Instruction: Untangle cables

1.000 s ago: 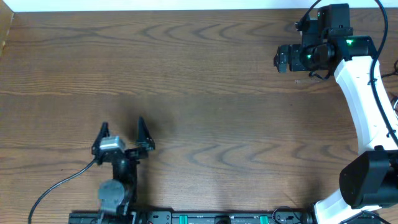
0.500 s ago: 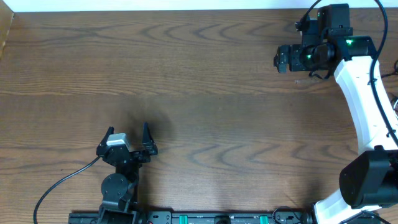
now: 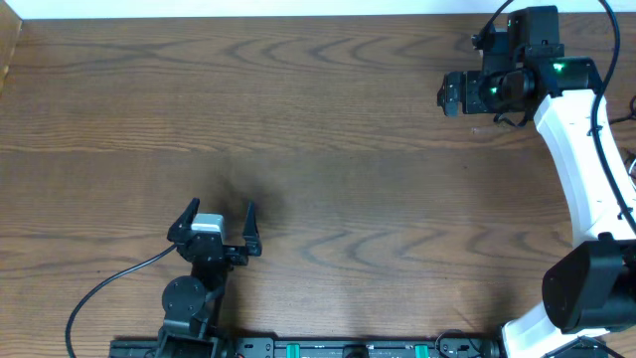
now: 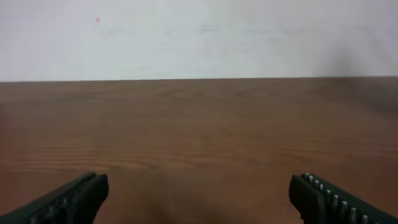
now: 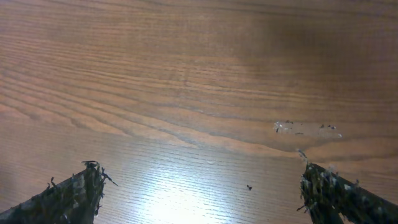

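Observation:
Thin black cables show at both arms in the overhead view. My left gripper (image 3: 217,212) is open and empty, well above the wooden table near its front left. In the left wrist view its two fingertips (image 4: 199,199) stand wide apart with only bare wood between them. My right gripper (image 3: 465,93) is at the far right back of the table, pointing down. In the right wrist view its frayed fingertips (image 5: 199,196) are wide apart over bare wood and hold nothing.
The wooden table (image 3: 328,169) fills the overhead view. A thin black cable (image 3: 99,293) fixed to the left arm loops at the front left. A pale scuff mark (image 5: 308,129) lies on the wood ahead of the right gripper. A white wall (image 4: 199,37) stands behind the table.
My left gripper has shifted to the right and a little toward the front edge, staying open. The right arm has not moved.

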{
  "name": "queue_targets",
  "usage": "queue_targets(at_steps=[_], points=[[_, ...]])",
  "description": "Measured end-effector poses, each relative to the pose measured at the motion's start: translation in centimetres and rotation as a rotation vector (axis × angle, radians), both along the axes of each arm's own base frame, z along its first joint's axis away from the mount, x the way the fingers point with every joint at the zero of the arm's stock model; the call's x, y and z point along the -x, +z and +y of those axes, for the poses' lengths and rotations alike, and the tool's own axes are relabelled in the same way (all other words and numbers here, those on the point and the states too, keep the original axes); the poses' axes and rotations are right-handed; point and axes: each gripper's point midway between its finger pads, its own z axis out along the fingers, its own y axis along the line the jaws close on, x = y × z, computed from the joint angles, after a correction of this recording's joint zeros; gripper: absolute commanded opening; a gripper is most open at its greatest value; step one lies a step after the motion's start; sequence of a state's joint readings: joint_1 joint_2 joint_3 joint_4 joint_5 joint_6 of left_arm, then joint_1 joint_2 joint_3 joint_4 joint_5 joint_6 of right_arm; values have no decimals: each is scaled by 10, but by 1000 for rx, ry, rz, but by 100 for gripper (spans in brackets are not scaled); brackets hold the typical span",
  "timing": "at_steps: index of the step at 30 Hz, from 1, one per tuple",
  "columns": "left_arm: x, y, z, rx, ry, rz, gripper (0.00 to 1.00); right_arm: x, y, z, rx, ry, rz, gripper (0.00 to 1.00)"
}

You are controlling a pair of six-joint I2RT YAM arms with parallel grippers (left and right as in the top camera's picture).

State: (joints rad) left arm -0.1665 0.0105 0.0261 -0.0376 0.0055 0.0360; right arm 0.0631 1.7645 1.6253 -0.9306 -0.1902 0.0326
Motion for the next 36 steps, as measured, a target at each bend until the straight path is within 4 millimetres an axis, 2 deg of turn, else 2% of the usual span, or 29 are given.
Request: queue_targets(at_steps=[7, 36], points=[[1, -1, -7, -28, -46, 0, 98, 0, 0, 0, 0, 0, 0, 99], [1, -1, -7, -27, -45, 0, 97, 0, 0, 0, 0, 0, 0, 99]])
